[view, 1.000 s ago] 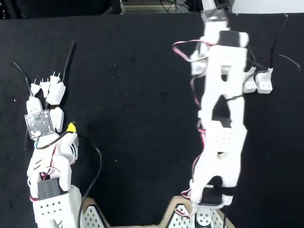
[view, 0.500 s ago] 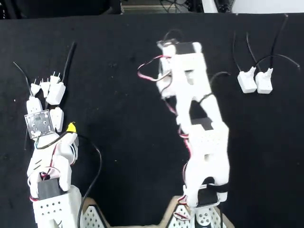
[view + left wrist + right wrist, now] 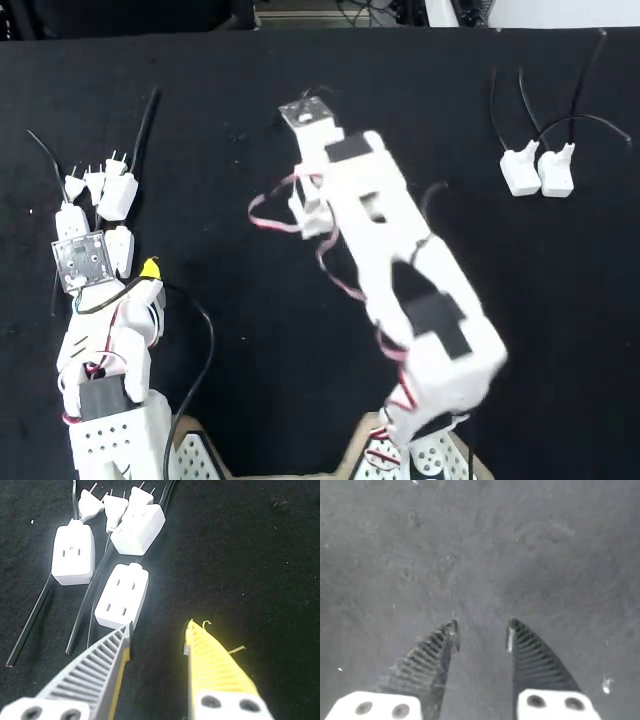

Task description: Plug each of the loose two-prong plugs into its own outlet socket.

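Loose plugs point(image 3: 112, 502): unplugged, clustered beside outlet sockets point(image 3: 122, 596) at the worktop point(image 3: 230, 90) left edge.
Left end effector point(image 3: 157, 630): narrowly parted, empty, just short of them.
Right end effector point(image 3: 481, 630): parted, empty. It has swung from the far-right corded blocks point(image 3: 540, 170) to centre, probably bound for the cluster.

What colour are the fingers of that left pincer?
On the left pincer, one finger is yellow, the other grey; best in left wrist view.

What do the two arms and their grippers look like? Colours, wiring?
Both arms are white plastic with black servo blocks. Left arm: black cable, red wires; left gripper has one pale grey ribbed finger, one yellow. Right arm: loose red-and-white wire loops; right gripper has dark ribbed fingers on white bases.
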Tool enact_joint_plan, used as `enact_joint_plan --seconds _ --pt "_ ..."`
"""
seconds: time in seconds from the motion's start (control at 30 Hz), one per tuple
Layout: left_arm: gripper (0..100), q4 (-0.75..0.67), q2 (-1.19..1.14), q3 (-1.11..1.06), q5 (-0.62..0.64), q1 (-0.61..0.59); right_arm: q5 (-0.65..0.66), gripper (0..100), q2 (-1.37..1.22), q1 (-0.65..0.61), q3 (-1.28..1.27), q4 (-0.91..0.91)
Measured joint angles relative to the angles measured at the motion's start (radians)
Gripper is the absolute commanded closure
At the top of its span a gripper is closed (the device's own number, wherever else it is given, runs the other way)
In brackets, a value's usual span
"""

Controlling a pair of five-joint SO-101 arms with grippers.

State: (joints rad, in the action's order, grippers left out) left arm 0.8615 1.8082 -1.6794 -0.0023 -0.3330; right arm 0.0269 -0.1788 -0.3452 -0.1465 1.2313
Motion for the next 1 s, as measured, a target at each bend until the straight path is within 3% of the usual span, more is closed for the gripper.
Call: enact_joint_plan --seconds 0.53,0.73,1.0 --pt "81 0.003 0.0 0.0 0.002 0.0 -0.003 85.3 0.721 -0.031 -0.964 -0.798" --pt "81 0.015 0.0 0.0 -0.002 0.0 -0.003 85.1 0.824 -0.029 -1.089 -0.908" --pt "81 0.026 0.0 0.038 -0.106 0.0 -0.003 85.1 0.832 -0.031 -1.097 -0.924"
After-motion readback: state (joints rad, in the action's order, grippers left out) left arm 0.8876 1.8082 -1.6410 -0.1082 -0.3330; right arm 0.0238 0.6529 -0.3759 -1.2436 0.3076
